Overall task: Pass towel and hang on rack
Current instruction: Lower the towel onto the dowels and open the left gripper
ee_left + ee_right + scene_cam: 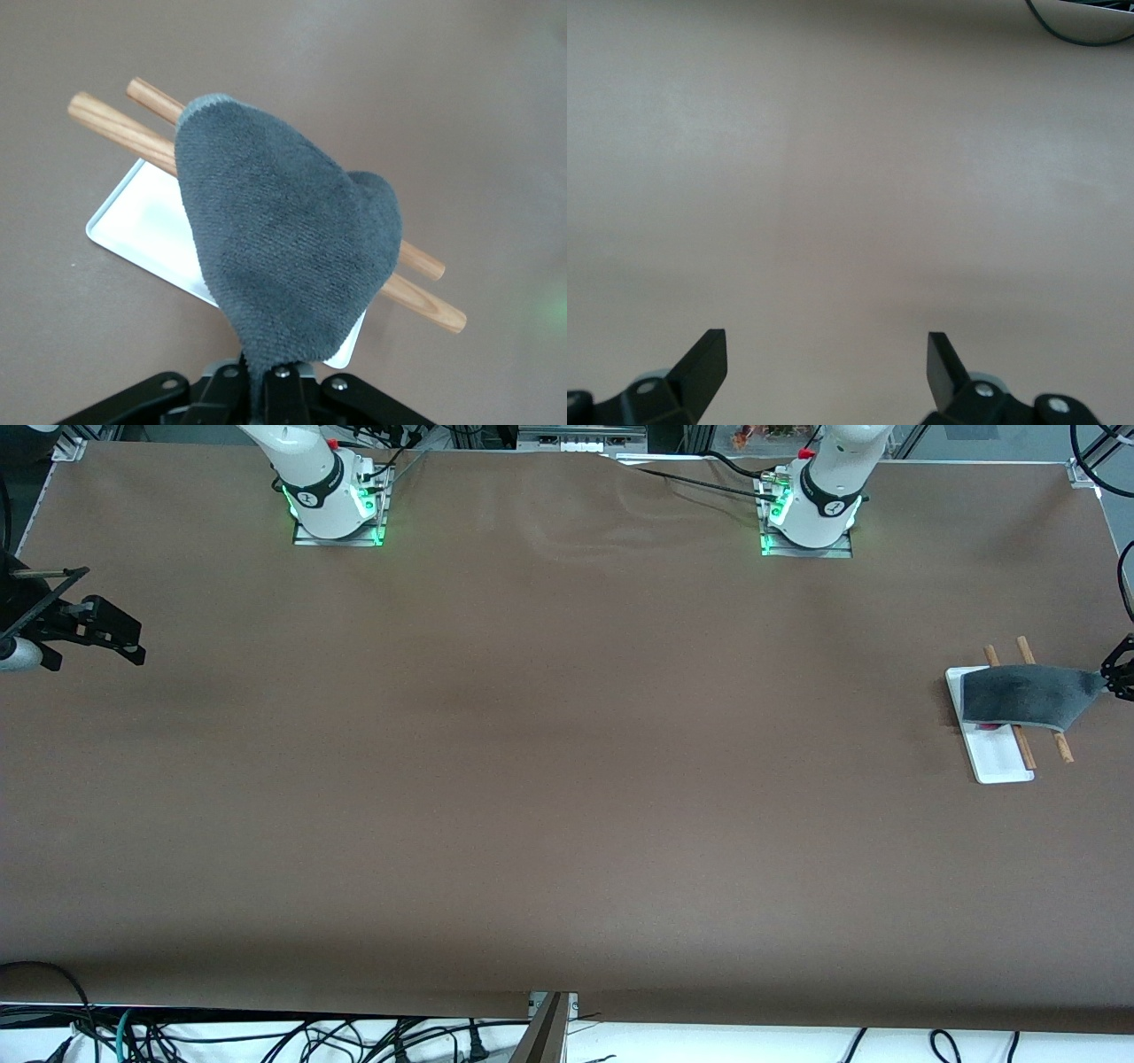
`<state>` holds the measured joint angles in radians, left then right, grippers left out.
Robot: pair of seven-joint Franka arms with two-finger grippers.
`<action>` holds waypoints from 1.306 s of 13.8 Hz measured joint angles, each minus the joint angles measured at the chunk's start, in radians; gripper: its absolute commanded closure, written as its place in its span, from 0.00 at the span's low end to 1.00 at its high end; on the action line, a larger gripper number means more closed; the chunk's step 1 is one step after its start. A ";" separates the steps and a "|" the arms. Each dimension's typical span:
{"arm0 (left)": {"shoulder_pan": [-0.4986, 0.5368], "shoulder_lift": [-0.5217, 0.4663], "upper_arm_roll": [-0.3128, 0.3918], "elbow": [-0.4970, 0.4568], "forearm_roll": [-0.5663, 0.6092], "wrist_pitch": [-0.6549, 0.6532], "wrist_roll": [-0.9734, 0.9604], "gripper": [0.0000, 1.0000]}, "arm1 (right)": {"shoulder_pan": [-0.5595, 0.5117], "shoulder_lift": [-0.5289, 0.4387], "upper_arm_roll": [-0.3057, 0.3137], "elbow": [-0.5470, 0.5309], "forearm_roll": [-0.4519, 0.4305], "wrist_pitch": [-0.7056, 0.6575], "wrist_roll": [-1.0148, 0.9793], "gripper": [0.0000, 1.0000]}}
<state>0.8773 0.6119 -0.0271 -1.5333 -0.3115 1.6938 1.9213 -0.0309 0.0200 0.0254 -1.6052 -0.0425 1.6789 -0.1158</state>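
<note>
The dark grey towel lies draped over the two wooden rods of the rack near the left arm's end of the table. A red-pink tag peeks out under its edge. My left gripper is beside the rack and shut on one corner of the towel, which stretches out to it. In the left wrist view the towel covers the rods above the white base, and its narrow end runs into my gripper. My right gripper waits open and empty over the right arm's end of the table.
The brown table spreads wide between the two arms. The arm bases stand along its edge farthest from the front camera. Cables hang below the edge nearest that camera.
</note>
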 measured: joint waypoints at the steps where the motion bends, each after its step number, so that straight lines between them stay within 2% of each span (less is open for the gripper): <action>1: 0.005 0.006 0.000 0.000 0.000 0.002 0.002 0.29 | 0.000 0.001 0.000 0.000 0.000 0.000 0.000 0.00; 2: 0.011 0.012 0.000 0.001 0.000 0.004 0.005 0.00 | 0.000 0.002 0.000 0.000 0.000 0.000 0.000 0.00; 4: 0.017 0.015 0.000 0.006 0.000 0.006 0.009 0.00 | 0.000 0.003 -0.001 0.000 0.000 0.000 0.000 0.00; 9: 0.008 0.015 -0.017 0.089 0.000 0.004 0.009 0.00 | 0.000 0.003 0.000 0.001 0.000 0.000 0.000 0.00; 18: 0.029 0.015 -0.012 0.127 0.000 0.004 0.009 0.00 | 0.037 0.003 0.005 0.005 0.000 0.000 0.003 0.00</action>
<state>0.9062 0.6269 -0.0387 -1.4060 -0.3115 1.6976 1.9305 0.0057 0.0235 0.0303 -1.6002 -0.0422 1.6791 -0.1126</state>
